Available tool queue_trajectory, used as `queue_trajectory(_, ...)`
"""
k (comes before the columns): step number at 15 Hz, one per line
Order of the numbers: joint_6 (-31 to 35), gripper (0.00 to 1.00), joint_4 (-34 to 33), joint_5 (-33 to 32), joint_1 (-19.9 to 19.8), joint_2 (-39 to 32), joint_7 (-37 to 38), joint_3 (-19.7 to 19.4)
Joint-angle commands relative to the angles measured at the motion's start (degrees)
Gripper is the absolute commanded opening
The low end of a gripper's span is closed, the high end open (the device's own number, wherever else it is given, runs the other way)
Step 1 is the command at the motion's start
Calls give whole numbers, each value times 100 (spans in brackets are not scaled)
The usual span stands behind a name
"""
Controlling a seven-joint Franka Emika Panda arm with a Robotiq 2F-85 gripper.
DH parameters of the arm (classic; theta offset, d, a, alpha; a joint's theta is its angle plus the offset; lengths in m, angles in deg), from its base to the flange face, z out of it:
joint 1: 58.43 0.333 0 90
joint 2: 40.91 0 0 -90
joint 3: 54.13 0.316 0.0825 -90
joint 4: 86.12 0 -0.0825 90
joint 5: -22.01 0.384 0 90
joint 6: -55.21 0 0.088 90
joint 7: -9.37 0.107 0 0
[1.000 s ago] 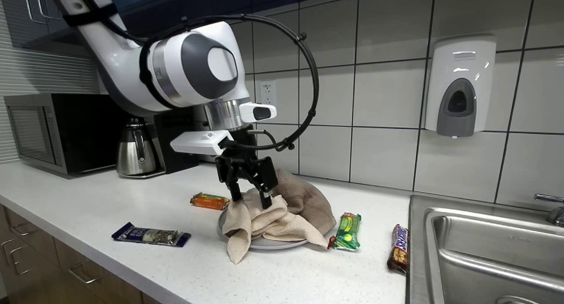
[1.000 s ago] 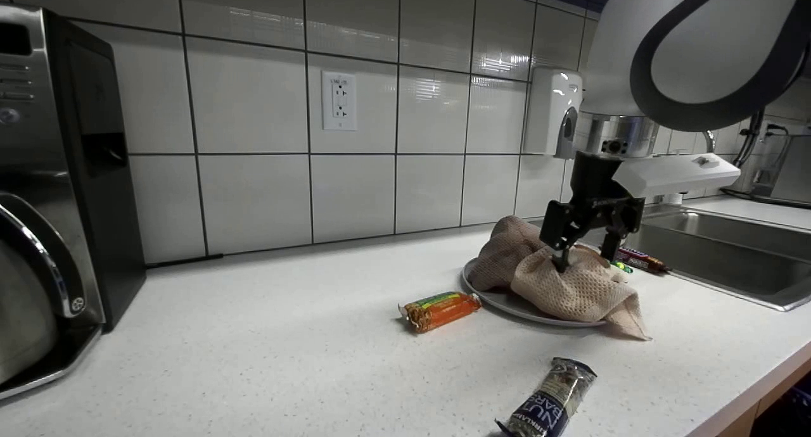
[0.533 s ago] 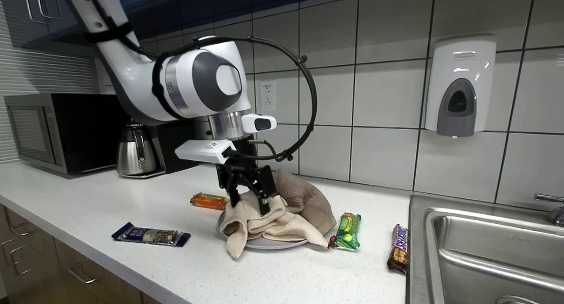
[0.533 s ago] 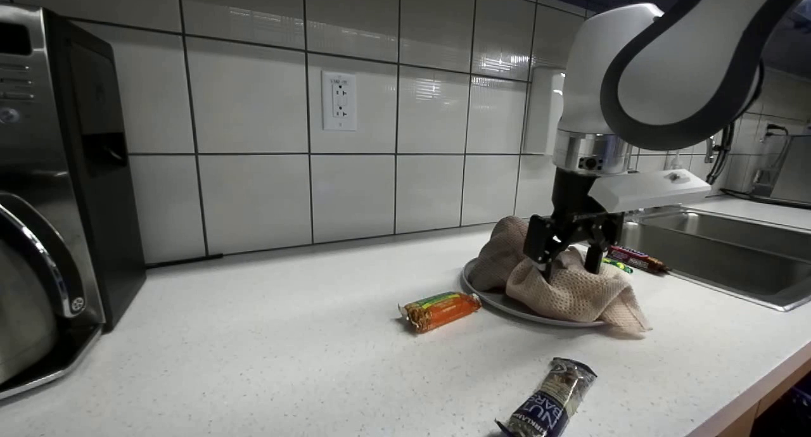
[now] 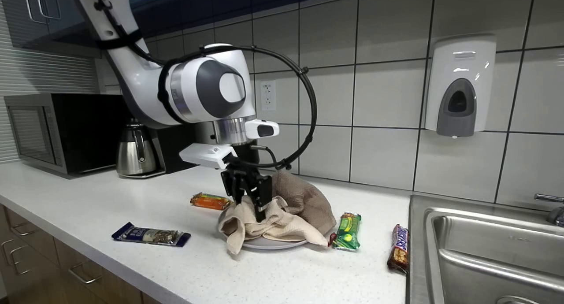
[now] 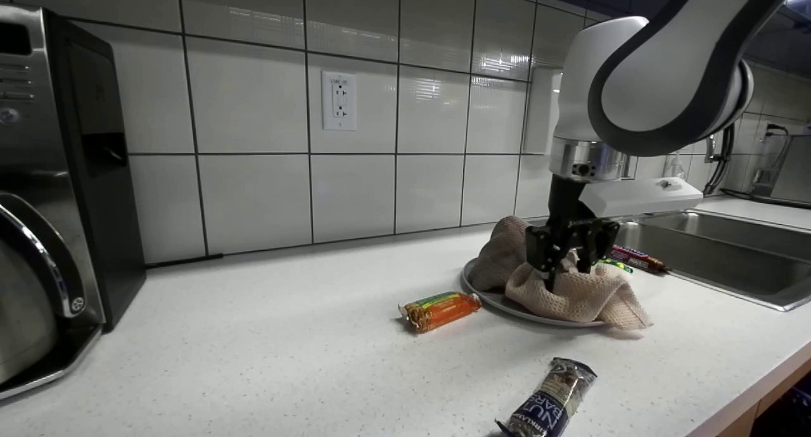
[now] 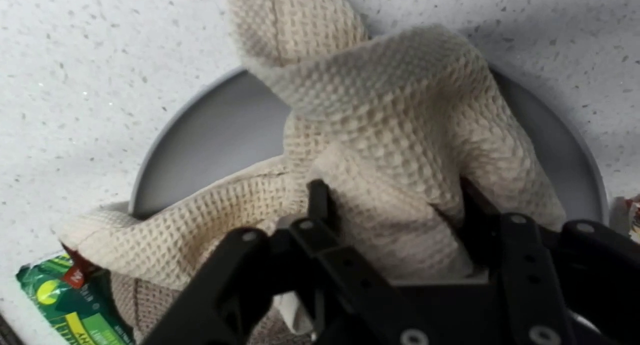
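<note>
Straddling beige cloth (image 7: 400,120), parted pincer (image 7: 393,189) seemingly touching.

Pale tiled wall (image 5: 326,92), speckled white countertop (image 6: 253,361), steel sink (image 5: 418,251), wood-toned drawers (image 5: 101,286), dark upper cabinets (image 5: 194,13)

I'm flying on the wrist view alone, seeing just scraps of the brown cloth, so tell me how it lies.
Observer: In both exterior views, the brown cloth sits heaped between the beige cloth and the tiled wall.
Operator: The fingers straddle a fold of that beige cloth here. Identify the reddish sliver at my picture's right edge.
Observer: Both exterior views show it as an orange-wrapped bar on the counter beside the plate.
Operator: Now give me something my picture misses entirely.
Observer: In both exterior views, a navy nut bar lies on the counter too, apart from the plate.
</note>
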Motion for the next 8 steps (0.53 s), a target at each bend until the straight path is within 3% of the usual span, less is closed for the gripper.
queue_trajectory(1,-133,33,-17,229,113,110,11,-106)
queue_trajectory(5,-170,4,116,327,110,346,16,-135)
queue_trajectory(7,-207,0,194,369,104,539,8,-125)
queue_trajectory(8,-228,3,250,369,106,663,29,-116)
